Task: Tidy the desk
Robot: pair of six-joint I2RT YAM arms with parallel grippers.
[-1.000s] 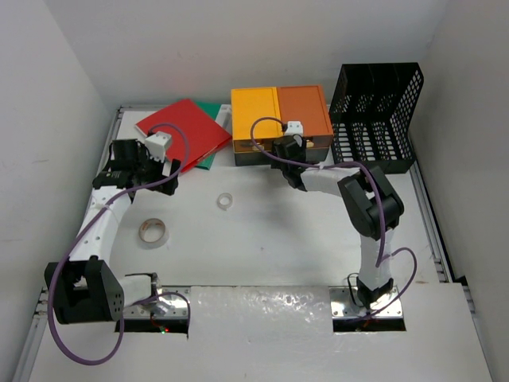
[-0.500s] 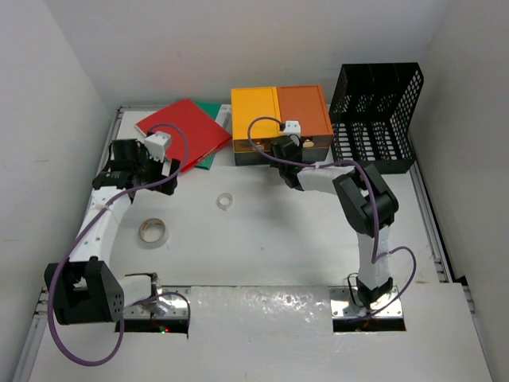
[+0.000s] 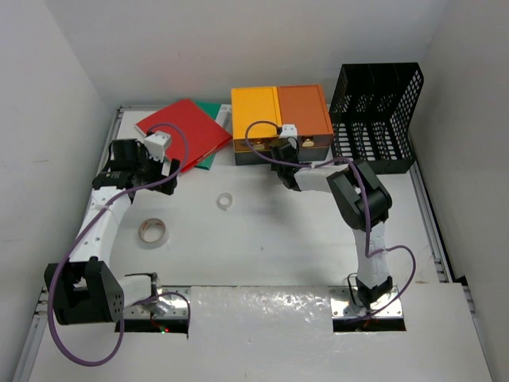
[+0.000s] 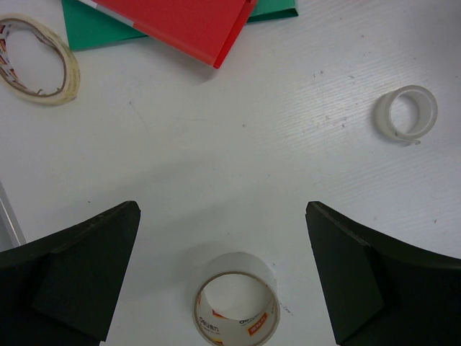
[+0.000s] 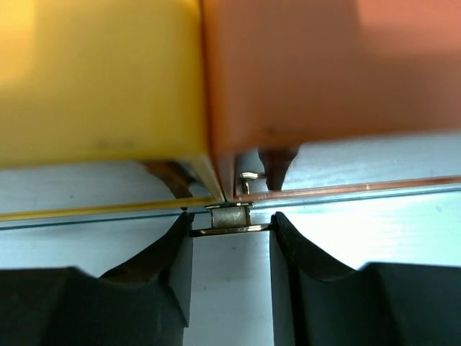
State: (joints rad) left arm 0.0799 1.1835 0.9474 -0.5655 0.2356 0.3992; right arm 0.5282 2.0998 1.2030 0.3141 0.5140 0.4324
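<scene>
The white desk (image 3: 278,239) carries a tape roll (image 3: 153,231), a small clear roll (image 3: 225,201) and a yellow-and-orange drawer box (image 3: 280,115). My left gripper (image 3: 147,171) is open wide and empty. In the left wrist view (image 4: 222,209) it hangs above the tape roll (image 4: 236,306), with the clear roll (image 4: 405,113) to the right. My right gripper (image 3: 280,149) is at the box front. In the right wrist view (image 5: 230,227) its jaws close on a small metal handle (image 5: 229,220) under the seam between the yellow and orange parts.
A red folder (image 3: 183,131) lies over a green one (image 3: 205,161) at the back left. A thin tape ring (image 4: 36,58) shows beside them in the left wrist view. A black mesh rack (image 3: 374,119) stands at the back right. A crinkled sheet (image 3: 262,306) covers the near edge.
The right arm's elbow has shifted a little to the left while its gripper stays at the box front. The left arm has not moved.
</scene>
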